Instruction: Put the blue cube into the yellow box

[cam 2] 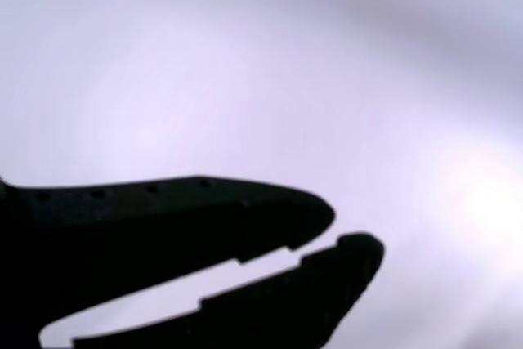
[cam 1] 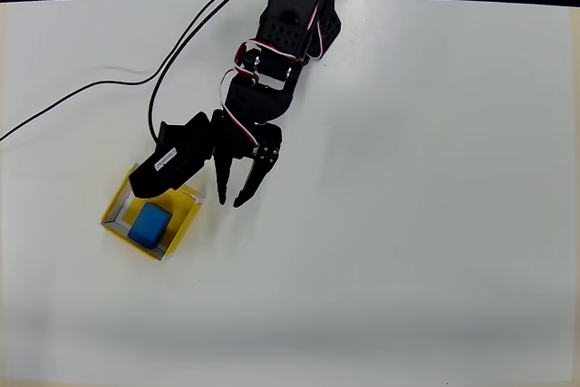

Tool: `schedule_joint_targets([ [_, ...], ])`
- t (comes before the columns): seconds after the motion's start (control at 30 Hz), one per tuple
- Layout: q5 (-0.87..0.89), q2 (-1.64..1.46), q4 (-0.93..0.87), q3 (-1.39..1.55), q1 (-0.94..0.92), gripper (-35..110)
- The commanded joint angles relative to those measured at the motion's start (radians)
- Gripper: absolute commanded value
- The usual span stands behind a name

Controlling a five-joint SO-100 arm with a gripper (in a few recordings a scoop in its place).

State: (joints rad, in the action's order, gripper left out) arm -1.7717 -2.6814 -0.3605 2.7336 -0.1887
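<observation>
The blue cube (cam 1: 149, 223) lies inside the yellow box (cam 1: 116, 210), in the lower left part of the overhead view. It rests on the box's yellow floor, toward the lower side of the box, with its rounded top face showing plainly. The box sits on the white table (cam 1: 408, 224), turned at an angle to the frame, its pale rim visible along the right and lower walls. Its upper left part is covered by a black block of the arm's wrist, which bears a small white label and hangs over the box from the upper right.

Just to the right of the box, near the middle of the overhead view, the gripper (cam 1: 232, 198) points down the frame with its two black fingers spread a little apart at the tips; nothing sits between them, so it is released and empty. The tips are beside the box's upper right corner, outside its walls and clear of the cube.

The black arm (cam 1: 290, 33) reaches up from there to the top edge of the frame, with red and white wires looped at its joints. Black cables (cam 1: 163, 70) trail from it across the table toward the left edge.

In the wrist view, the gripper (cam 2: 347, 230) shows as a dark, blurred shape at the lower left, its tips a narrow gap apart over the pale table (cam 2: 286, 63).
</observation>
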Motion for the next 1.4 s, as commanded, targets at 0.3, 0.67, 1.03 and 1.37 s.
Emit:
schedule_joint_targets([
  [0.3,-0.028,-0.495,-0.115,0.347,0.153,0],
  [0.67,0.071,-0.663,-0.637,0.410,0.224,0],
  [1.03,0.130,-0.660,-1.000,0.411,0.310,0],
  [1.37,0.166,-0.663,-0.999,0.411,0.293,0],
])
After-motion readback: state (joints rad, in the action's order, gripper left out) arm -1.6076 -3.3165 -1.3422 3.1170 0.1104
